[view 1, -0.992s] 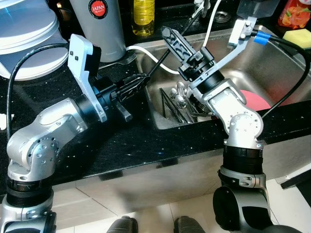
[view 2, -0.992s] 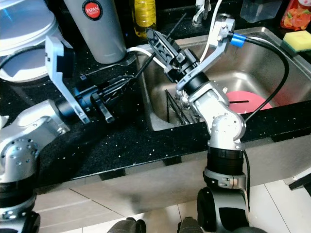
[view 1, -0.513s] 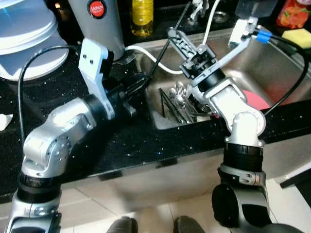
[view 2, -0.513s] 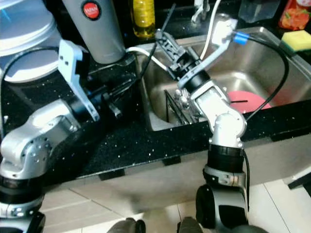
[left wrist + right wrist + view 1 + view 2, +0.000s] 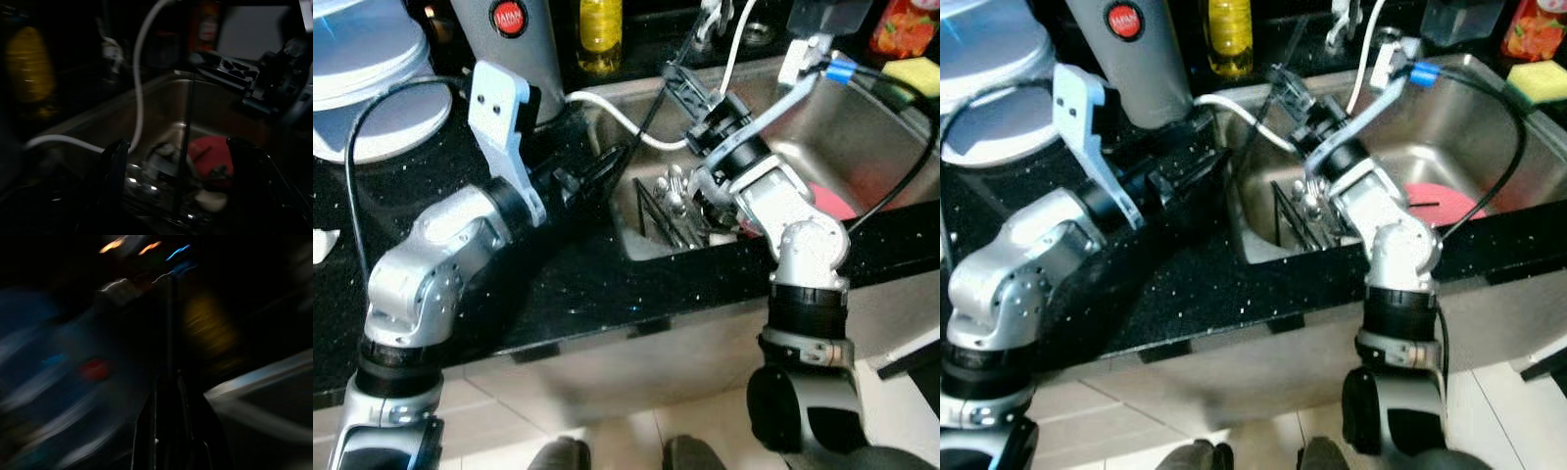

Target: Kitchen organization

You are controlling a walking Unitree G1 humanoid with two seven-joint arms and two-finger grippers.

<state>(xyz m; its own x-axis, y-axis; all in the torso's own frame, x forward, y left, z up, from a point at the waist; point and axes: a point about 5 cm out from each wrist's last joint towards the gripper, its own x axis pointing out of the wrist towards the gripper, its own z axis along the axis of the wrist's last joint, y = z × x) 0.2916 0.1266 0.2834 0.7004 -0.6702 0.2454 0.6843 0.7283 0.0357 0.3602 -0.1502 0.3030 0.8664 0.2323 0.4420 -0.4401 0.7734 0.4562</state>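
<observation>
My right gripper [image 5: 677, 80] is raised over the sink's [image 5: 862, 127] left end and is shut on a thin black stick [image 5: 188, 147]. The stick slants down toward the cutlery rack [image 5: 671, 204], which holds several spoons and forks. My left gripper [image 5: 607, 174] reaches from the black counter [image 5: 558, 284] over the sink's left rim. In the left wrist view its fingers [image 5: 115, 164] stand wide open, with the stick's lower part between them and apart from both. A red plate [image 5: 834, 201] lies in the basin to the right of the rack.
A silver thermos [image 5: 514, 49] and a yellow bottle [image 5: 600, 29] stand behind the left gripper. A white cable [image 5: 607, 108] runs across the sink corner. A white lidded container [image 5: 372, 78] sits at the far left, and a yellow sponge [image 5: 911, 73] at the far right.
My left arm has swung right, bringing its gripper from over the counter to the sink's rim. The right gripper has moved a little to the right with the stick.
</observation>
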